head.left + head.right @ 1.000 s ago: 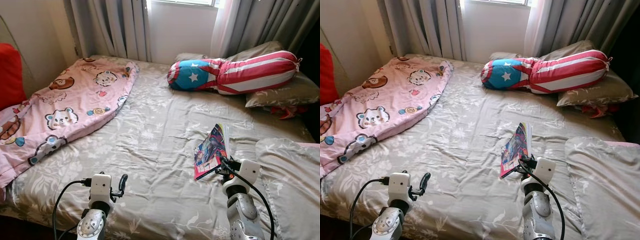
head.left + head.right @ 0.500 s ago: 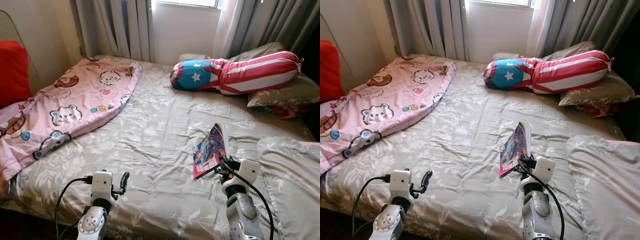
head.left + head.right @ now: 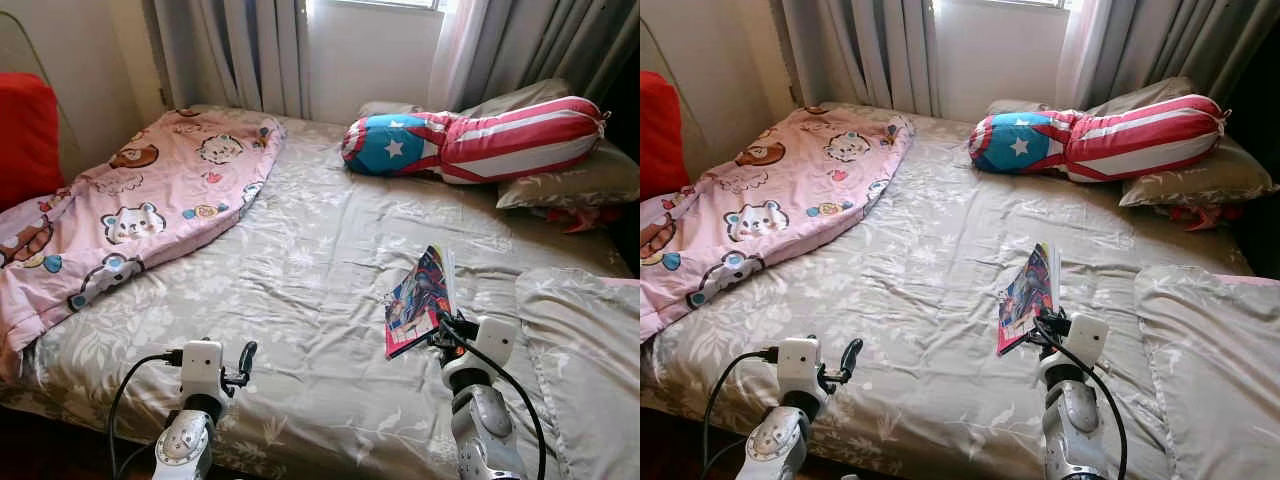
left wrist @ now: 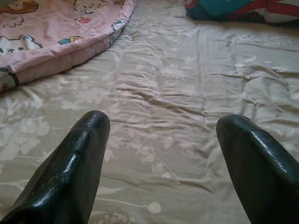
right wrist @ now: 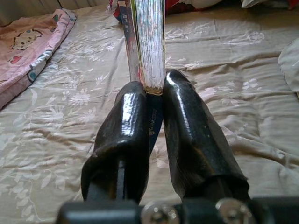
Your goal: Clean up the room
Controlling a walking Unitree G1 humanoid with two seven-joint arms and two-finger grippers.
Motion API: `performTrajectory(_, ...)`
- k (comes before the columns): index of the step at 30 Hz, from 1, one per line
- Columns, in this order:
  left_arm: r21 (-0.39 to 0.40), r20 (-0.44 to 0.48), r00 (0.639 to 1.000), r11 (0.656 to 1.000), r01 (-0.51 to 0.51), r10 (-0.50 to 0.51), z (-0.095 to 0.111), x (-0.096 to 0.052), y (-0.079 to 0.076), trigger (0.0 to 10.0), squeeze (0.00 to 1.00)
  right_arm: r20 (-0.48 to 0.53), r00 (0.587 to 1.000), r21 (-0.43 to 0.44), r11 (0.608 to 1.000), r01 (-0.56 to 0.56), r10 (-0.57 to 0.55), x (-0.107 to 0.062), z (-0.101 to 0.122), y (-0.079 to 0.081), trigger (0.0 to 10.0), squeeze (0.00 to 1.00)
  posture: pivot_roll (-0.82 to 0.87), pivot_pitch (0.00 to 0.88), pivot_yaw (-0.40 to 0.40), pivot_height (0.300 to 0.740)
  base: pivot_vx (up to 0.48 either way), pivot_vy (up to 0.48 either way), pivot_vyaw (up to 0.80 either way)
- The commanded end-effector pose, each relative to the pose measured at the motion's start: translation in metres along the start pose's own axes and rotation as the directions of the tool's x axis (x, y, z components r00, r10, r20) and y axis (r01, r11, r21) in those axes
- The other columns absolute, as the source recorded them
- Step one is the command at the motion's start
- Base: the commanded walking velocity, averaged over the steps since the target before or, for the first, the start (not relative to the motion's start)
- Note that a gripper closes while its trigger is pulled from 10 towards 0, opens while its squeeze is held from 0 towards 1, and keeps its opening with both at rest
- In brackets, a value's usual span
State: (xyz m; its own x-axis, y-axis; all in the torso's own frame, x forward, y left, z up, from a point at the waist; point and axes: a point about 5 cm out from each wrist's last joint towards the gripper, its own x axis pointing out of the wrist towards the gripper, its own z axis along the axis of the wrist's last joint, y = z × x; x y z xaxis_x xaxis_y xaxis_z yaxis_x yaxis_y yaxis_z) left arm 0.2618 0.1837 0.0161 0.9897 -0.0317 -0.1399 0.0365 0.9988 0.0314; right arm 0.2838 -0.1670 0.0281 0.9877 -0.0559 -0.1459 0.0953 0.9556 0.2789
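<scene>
A colourful comic book (image 3: 420, 298) is held up edge-on over the grey floral bed sheet (image 3: 300, 270), tilted away from me. My right gripper (image 5: 150, 93) is shut on the book's near edge (image 5: 147, 42), low right in the eye views. My left gripper (image 4: 163, 128) stands open above bare sheet near the bed's front edge, with nothing between its fingers (image 4: 79, 163). A pink cartoon-bear blanket (image 3: 120, 210) lies crumpled on the bed's left side.
A star-and-stripes bolster (image 3: 470, 140) lies across the head of the bed on grey pillows (image 3: 570, 180). Another grey pillow (image 3: 585, 350) sits at the right front. Curtains (image 3: 240, 50) and a window back the bed. A red chair (image 3: 25, 130) stands at far left.
The camera has shifted a little, so the whole scene sits slightly differently. Both arms hold the same pose and the book stays in the right gripper.
</scene>
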Motion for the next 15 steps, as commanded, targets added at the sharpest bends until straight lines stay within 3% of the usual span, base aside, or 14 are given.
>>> performTrajectory(1, 0.005, -0.019, 1.0, 1.0, 0.009, -0.009, -0.0028, -0.0012, -0.0029, 10.0, 0.0, 0.055, 0.998, -0.019, 1.0, -0.015, 0.016, 0.0049, 0.0113, 0.0034, 10.0, 0.0, 0.01, 0.0, -0.082, 0.663, 0.0, 0.0, 0.0)
performTrajectory(15, 0.007, -0.024, 1.0, 1.0, 0.008, -0.007, -0.0033, -0.002, -0.0031, 10.0, 0.0, 0.045, 0.999, -0.022, 1.0, 0.006, -0.005, 0.0046, 0.0105, -0.002, 10.0, 0.0, 0.01, 0.0, -0.081, 0.663, 0.0, 0.0, 0.0)
